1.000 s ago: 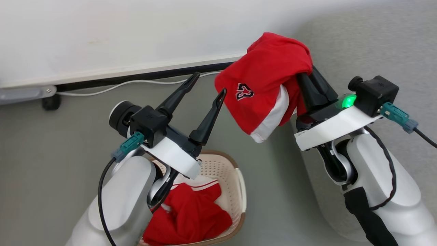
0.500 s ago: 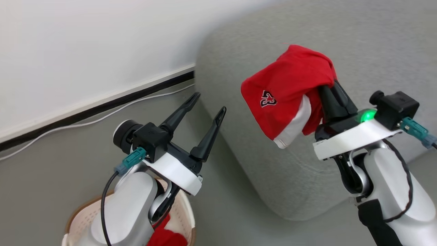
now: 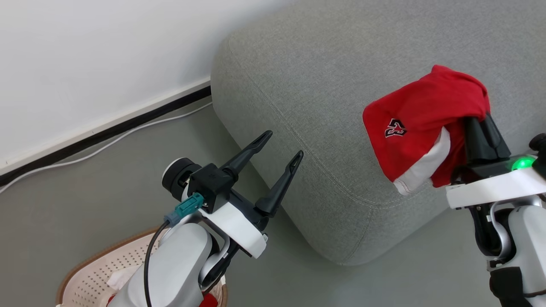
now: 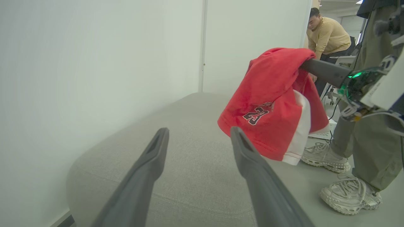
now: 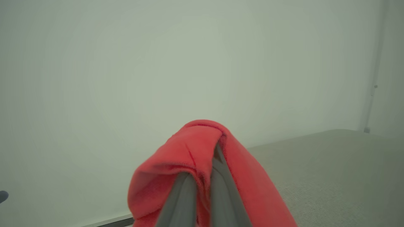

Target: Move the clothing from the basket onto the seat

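Head camera swinging right since earlier; right gripper (image 3: 484, 128) clamping red 23-logo garment (image 3: 418, 123), hanging over sofa (image 3: 324, 98) front edge at 3 o'clock. Left gripper (image 3: 286, 143) gaping wide beside sofa corner; sofa top spreading toward 12 o'clock.

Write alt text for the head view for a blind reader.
The right tool holds a red garment up by the grey sofa. The left tool stands open and empty; a perforated basket shows at lower left.
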### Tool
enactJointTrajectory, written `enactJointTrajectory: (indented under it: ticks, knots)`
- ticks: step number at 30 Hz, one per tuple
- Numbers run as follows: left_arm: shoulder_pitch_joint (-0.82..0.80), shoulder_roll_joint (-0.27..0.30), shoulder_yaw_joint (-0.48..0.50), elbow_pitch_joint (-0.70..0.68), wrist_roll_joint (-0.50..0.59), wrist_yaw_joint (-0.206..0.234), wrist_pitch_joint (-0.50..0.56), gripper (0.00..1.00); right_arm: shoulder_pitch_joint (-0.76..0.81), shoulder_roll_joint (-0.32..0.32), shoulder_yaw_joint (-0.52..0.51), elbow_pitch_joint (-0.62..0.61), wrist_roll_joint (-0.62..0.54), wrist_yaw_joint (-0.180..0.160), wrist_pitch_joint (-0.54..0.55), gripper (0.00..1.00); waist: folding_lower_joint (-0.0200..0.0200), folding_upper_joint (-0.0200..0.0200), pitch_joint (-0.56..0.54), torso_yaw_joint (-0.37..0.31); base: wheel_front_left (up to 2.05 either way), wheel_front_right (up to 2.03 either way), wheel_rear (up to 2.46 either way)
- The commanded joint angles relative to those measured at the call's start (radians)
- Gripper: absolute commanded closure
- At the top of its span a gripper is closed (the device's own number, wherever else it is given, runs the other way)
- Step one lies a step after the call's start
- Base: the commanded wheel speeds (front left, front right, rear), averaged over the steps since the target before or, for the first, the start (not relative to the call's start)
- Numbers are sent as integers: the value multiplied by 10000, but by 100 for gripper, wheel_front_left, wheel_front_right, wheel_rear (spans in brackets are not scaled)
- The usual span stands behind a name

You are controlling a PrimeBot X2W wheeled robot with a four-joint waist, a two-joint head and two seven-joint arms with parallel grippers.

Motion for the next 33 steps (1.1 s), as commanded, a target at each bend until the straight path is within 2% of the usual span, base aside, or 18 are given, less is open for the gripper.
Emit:
enactJointTrajectory:
  ticks: [1, 6, 16, 33]
  knots:
    - [-405, 154, 273, -263, -11, -40, -47, 0, -136, -133, 6, -329, -49, 33, -61, 100, -1, 0, 127, -2, 0, 0, 0]
    - [-312, 253, 217, -395, 28, -40, -47, 0, -798, -238, -360, 87, -356, 33, -61, 100, -1, 0, 703, -2, 0, 0, 0]
    - [-1009, 572, -586, -533, 94, -40, -47, 0, -2588, -698, -1580, 1148, -1047, 33, -61, 100, -1, 0, 2781, 873, 0, 0, 0]
    - [-1930, 1154, -1058, -707, 26, -40, -47, 0, -6489, -2195, -3560, 3618, -2538, 33, -61, 100, -1, 0, 5997, 1970, 0, 0, 0]
